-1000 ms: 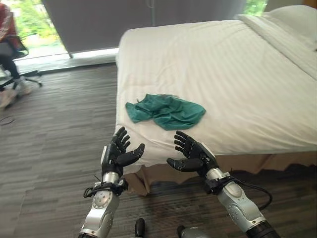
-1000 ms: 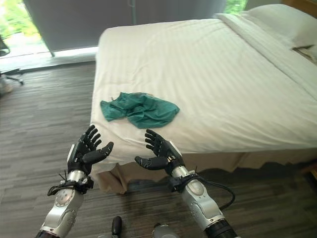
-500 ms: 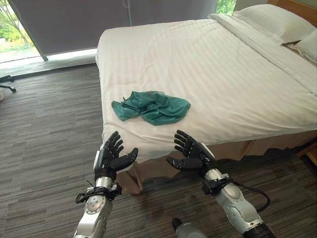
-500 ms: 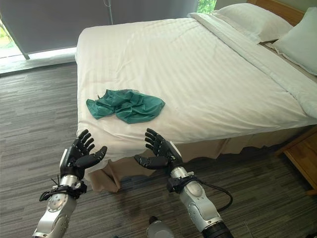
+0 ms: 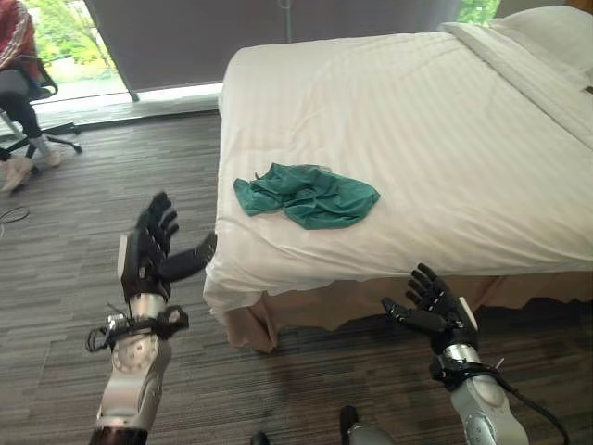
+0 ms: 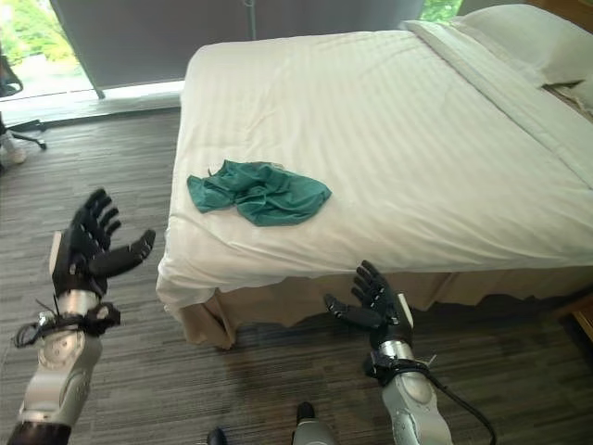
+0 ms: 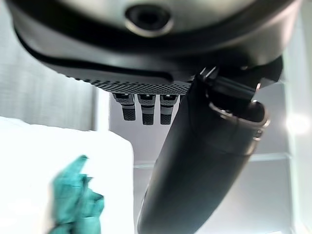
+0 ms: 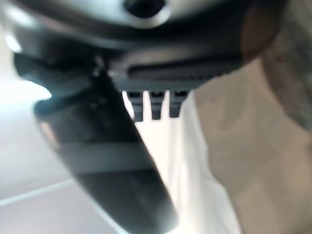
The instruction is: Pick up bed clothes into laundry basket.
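green garment (image 5: 309, 194) crumpled on bed (image 5: 445, 130), long axis along near long side | left hand (image 5: 153, 252) spread, empty | right hand (image 5: 431, 305) spread, empty

R hand (image 8: 146, 68) is holding fingers (image 8: 156, 105) straight, thumb (image 8: 112, 161) out; bed's white sheet (image 8: 195, 161) and tan skirt (image 8: 253, 161) are showing past them.

seated person (image 5: 17, 56) on office chair (image 5: 42, 139), pillow (image 6: 519, 37) at bedhead
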Tool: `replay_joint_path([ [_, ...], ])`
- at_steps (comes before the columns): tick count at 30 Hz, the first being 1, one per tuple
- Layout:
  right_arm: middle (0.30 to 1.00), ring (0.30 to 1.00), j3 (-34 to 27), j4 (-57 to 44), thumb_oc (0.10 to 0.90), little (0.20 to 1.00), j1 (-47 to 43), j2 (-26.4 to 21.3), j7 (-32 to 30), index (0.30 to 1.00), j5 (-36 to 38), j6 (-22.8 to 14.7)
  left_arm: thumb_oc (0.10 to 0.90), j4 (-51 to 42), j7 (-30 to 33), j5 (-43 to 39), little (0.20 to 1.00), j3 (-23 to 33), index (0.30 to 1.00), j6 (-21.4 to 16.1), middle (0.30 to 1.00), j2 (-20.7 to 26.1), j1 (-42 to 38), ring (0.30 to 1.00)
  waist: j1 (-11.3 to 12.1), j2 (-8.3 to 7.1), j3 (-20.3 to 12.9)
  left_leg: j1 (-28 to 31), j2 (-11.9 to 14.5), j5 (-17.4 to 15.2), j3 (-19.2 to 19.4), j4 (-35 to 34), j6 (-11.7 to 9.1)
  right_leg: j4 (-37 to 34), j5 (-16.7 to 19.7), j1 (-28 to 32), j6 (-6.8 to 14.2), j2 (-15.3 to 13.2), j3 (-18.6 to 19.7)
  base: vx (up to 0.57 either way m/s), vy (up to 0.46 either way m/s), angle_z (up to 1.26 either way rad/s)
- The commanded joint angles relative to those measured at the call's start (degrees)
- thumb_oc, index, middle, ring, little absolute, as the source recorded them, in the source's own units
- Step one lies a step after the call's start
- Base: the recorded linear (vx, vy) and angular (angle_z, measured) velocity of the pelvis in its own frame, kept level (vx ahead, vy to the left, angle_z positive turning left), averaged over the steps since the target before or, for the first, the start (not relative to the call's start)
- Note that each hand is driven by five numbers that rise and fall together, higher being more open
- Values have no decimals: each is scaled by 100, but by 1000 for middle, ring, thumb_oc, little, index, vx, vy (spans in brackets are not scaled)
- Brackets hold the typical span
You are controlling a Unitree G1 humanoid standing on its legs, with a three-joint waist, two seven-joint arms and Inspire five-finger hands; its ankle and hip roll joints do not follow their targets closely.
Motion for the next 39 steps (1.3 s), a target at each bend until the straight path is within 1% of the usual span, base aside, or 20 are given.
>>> replay_joint_path([
  [1,900,900,103,-583,800,900,-404,-153,397,900,317,-498,800,315,246,73,900,108,900,-850,900,785,-1470,900,-267,-446,-120,-844,358,191,200,1690,-392,-1584,16,1407,-221,3,80,-67,-157,-27],
  [2,900,900,91,-554,800,900,-369,-193,389,900,350,-489,800,593,231,-63,900,-29,900,-840,900,911,-1735,900,-249,-442,-17,-1074,386,235,12,2322,-444,-1591,5,1492,-283,56,138,-55,-125,-15],
  [3,900,900,79,-554,800,900,-378,-184,390,900,350,-488,800,619,229,-70,900,-46,900,-852,900,921,-1770,900,-250,-447,-27,-1116,384,275,0,2315,-444,-1593,32,1455,-288,57,130,26,-7,-19],
  [4,900,900,80,-444,800,900,-249,-262,373,900,461,-437,800,1186,317,-67,900,-241,900,-734,900,1370,-2233,900,-235,-410,3,-1328,200,308,-350,2280,-394,-1645,-14,1564,-266,44,306,87,57,-31],
  [6,900,900,-39,-353,800,900,-125,-373,394,900,496,-381,800,1817,279,-59,900,-506,900,-618,900,2011,-2775,900,-262,-329,-74,-1409,215,237,-390,1548,-346,-1738,-67,1682,-143,-18,379,189,135,-30],
  [7,900,900,-114,-321,800,900,-50,-451,395,900,532,-373,800,2140,244,-27,900,-658,900,-549,900,2348,-3038,900,-256,-220,-95,-1515,325,411,-403,839,-359,-1787,-113,1747,-60,4,435,182,126,-29],
  [8,900,900,-137,-322,800,900,-44,-428,399,900,538,-372,800,2222,231,-51,900,-747,900,-574,900,2361,-3143,900,-225,-266,-93,-1405,297,489,-371,654,-366,-1792,-128,1766,-63,-22,438,241,178,-30],
  [9,900,900,-132,-174,800,900,22,-587,397,900,605,-353,800,2734,212,-82,900,-1062,900,-520,900,2714,-3589,900,-201,-97,-77,-1591,240,713,-467,-112,-420,-1770,-181,1807,-13,11,547,152,85,-41],
  [10,900,900,-149,-163,800,900,16,-566,400,900,609,-358,800,2803,202,-102,900,-1144,900,-545,900,2720,-3688,900,-185,-130,-74,-1548,217,749,-460,-193,-417,-1762,-203,1811,-11,-9,539,169,121,-20],
  [11,900,900,-165,-164,800,900,54,-582,431,900,630,-343,800,3007,75,-176,900,-1198,900,-528,900,2901,-3691,900,-196,-77,-72,-1433,234,702,-555,-233,-415,-1715,-236,1801,33,3,603,105,84,-23],
  [12,900,900,-192,-150,800,900,218,-580,471,900,577,-324,800,3268,38,-170,900,-1318,900,-455,900,2966,-3905,900,-260,5,-82,-1320,254,880,-493,-323,-438,-1735,-251,1849,37,42,614,158,160,-41],
  [13,900,900,-208,-133,800,900,268,-546,460,900,641,-281,800,3468,-69,-180,900,-1539,900,-403,900,3050,-4141,900,-310,54,-98,-1267,230,981,-559,-372,-458,-1813,-228,1875,80,7,646,197,219,-55],
  [14,900,900,-213,-73,800,900,395,-290,552,900,818,-251,800,3876,-113,-158,900,-1715,900,-413,900,3181,-4396,900,-361,60,-197,-1061,203,963,-407,-582,-448,-1846,-216,1837,123,-38,662,180,211,-60],
  [16,900,900,-70,2,800,900,407,-183,684,900,905,-206,800,4466,-191,-75,900,-2003,900,-341,900,3231,-4749,900,-388,33,-248,-1019,162,923,-276,-660,-433,-1838,-163,1695,195,-120,740,74,163,-56],
  [18,900,900,21,13,800,900,382,-184,714,900,823,-188,800,4667,-238,-50,900,-2198,900,-341,900,3214,-5017,900,-400,-6,-249,-1091,134,904,-226,-660,-425,-1821,-146,1582,232,-172,761,-31,86,-40],
  [22,900,900,262,76,800,900,230,-137,754,900,932,-127,800,5399,-551,210,900,-2778,900,-180,900,3002,-5556,900,-493,-64,-172,-1192,110,909,-95,-660,-400,-1795,-59,1325,324,-288,821,-26,84,6],
  [26,900,900,465,122,800,900,182,-50,869,900,914,-110,800,5407,-672,448,900,-3111,900,-190,900,3006,-5801,900,-474,-98,-152,-1224,81,868,-80,-660,-366,-1815,-26,1277,370,-338,827,4,22,-3],
  [28,900,900,488,115,800,900,194,-31,895,900,931,-113,800,5399,-671,464,900,-3134,900,-206,900,2994,-5805,900,-472,-108,-146,-1226,73,864,-73,-660,-360,-1819,-28,1274,379,-344,823,7,15,-3],
  [31,900,900,608,148,800,900,225,-10,968,900,893,-94,800,5359,-645,597,900,-3184,900,-200,900,2806,-5827,900,-487,-142,-124,-1239,59,855,-53,-660,-342,-1831,-9,1256,393,-355,827,-1,2,-1],
  [39,900,900,660,189,800,900,217,-62,1004,900,804,-98,800,5232,-652,826,900,-3300,900,-206,900,2664,-5820,900,-513,-144,-70,-1236,23,821,-48,-660,-301,-1808,8,1194,425,-386,864,-3,4,-1],
])
